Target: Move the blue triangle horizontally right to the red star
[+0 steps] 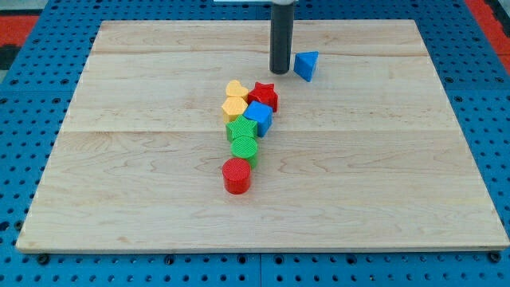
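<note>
The blue triangle (307, 65) lies on the wooden board (382, 159) near the view's top, right of centre. My tip (280, 71) rests on the board just left of the blue triangle, a small gap apart. The red star (264, 96) lies below and to the left of the triangle, at the top of a cluster of blocks. The star touches a blue cube (258, 116) below it and a yellow heart (236, 88) at its left.
The cluster runs down the board's middle: a yellow hexagon (234, 106), a green star (241, 129), a green cylinder (244, 148) and a red cylinder (237, 175). A blue pegboard (32, 96) surrounds the board.
</note>
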